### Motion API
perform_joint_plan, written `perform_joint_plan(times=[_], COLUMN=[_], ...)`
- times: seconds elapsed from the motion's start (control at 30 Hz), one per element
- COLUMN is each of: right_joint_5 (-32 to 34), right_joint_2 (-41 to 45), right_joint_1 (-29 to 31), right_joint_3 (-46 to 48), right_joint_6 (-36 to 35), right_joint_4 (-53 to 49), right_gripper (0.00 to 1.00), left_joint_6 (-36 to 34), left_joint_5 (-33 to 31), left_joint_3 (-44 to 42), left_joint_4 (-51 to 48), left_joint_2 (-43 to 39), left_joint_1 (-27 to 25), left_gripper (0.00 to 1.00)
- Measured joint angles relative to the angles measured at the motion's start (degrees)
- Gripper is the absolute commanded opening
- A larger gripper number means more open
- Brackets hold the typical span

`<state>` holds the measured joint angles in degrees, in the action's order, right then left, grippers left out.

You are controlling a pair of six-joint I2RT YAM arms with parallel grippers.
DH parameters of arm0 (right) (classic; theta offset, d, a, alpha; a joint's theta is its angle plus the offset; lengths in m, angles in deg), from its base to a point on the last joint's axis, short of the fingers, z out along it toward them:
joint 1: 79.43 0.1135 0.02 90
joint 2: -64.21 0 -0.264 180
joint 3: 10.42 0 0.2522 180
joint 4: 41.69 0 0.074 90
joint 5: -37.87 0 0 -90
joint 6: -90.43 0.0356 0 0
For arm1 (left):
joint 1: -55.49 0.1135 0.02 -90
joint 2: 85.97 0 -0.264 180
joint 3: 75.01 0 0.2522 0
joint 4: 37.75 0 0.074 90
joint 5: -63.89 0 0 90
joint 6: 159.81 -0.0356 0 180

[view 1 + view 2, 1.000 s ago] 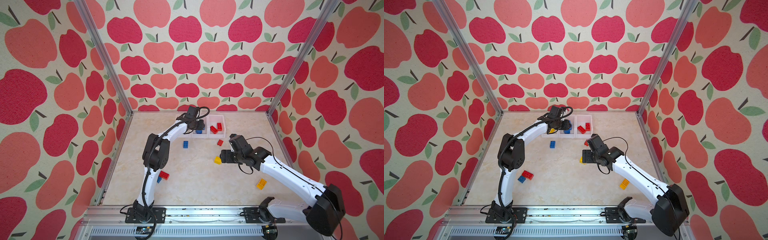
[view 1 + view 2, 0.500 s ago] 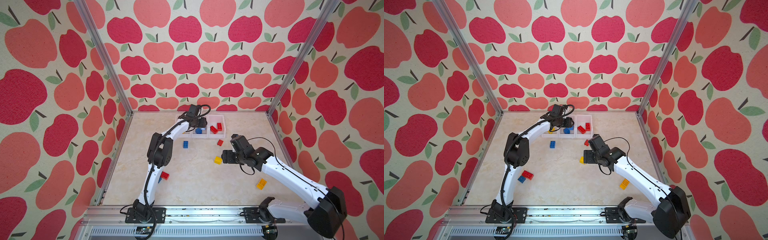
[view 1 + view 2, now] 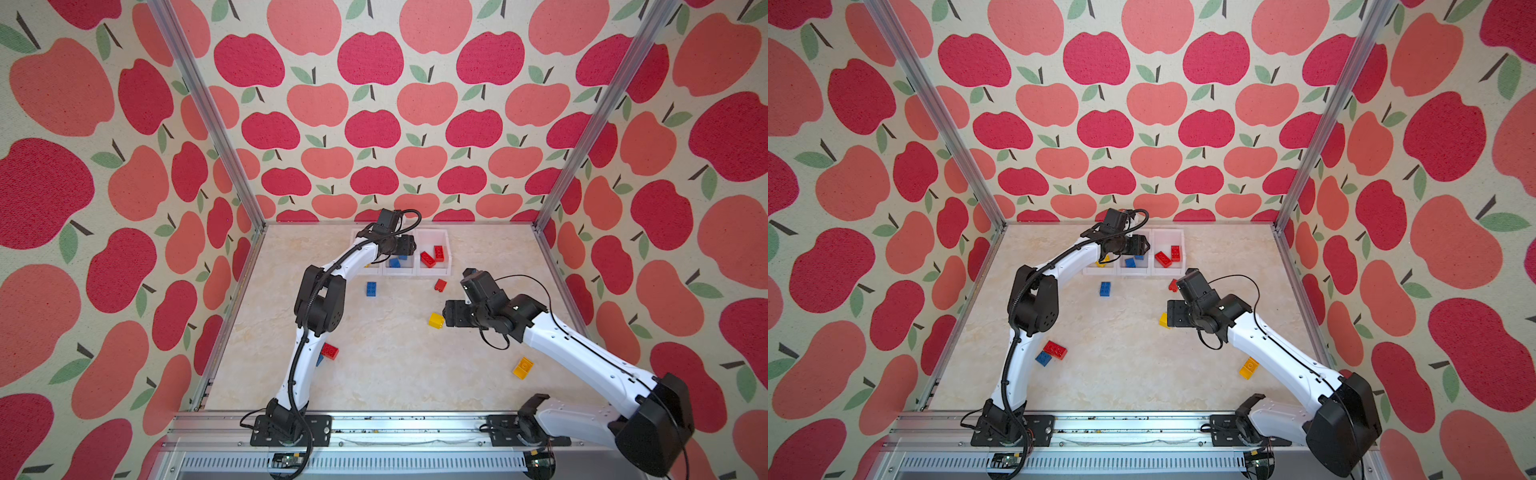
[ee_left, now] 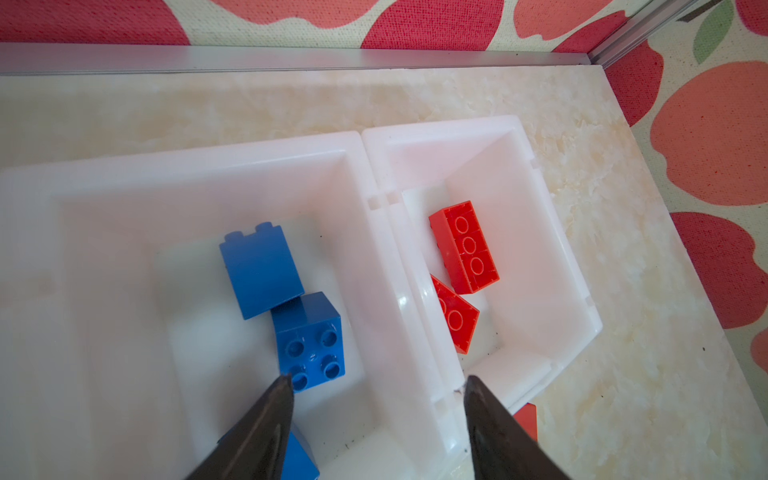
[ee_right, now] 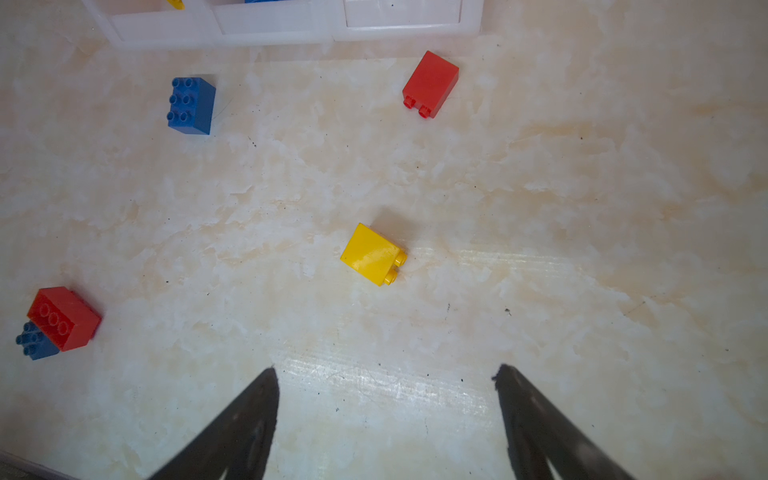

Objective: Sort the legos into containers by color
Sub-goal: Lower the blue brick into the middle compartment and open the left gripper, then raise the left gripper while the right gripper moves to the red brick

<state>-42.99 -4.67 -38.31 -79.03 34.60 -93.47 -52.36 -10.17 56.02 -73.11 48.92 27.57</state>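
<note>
Bricks are accumulating in the right places. Two blue legos (image 4: pixel 309 340) are lying on the floor of the middle bin (image 4: pixel 187 166) of the containers (image 3: pixel 399 272), touching each other, and the corner of a third is showing under one finger (image 4: pixel 257 432). Your left pincer (image 4: pixel 378 382) is hanging directly above them, jaws spread, with nothing between them. A second ago those jaws were standing much closer together over the same bin, so I am reading this as a blue brick just released. Which one it was, I cannot tell. Two red bricks (image 4: pixel 463 247) are resting in the neighbouring bin, colours unmixed.

Your right pincer (image 5: pixel 385 370) is keeping the same station as before, jaws wide and empty. It is hovering short of the square yellow brick (image 5: pixel 372 253), which is lying on its side on the table (image 3: pixel 395 374).

Other pieces are waiting on the table:
- a blue oblong brick (image 3: pixel 371 289) and a small red brick (image 3: pixel 440 284) near the bins
- a red oblong brick (image 3: pixel 330 351) overlapping a blue brick (image 3: pixel 319 360) beside the left arm (image 3: pixel 299 365)
- a yellow oblong brick (image 3: pixel 523 368) by the right arm (image 3: pixel 582 349)

You are standing at about half done, and the left arm is becoming free for its next pick.
</note>
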Motion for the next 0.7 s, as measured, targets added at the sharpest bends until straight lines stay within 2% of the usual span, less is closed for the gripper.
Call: perform_joint_plan(times=[0.27, 0.7], right_joint_5=[0.55, 1.31], right_joint_2=[-1.33, -14.05], right_joint_1=[-0.33, -5.40], right_joint_3=[-0.59, -7.04], right_joint_6=[-0.04, -3.08], right_joint_4=[0.04, 3.85], right_gripper=[0.87, 0.86], left_joint_6=[1.55, 6.54], left_joint_5=[0.28, 1.97], left_joint_3=[-12.72, -41.03], left_joint_4=[4.52, 16.52], left_joint_2=[-8.24, -34.12], left_joint_1=[0.76, 5.81], left_gripper=[0.76, 0.83])
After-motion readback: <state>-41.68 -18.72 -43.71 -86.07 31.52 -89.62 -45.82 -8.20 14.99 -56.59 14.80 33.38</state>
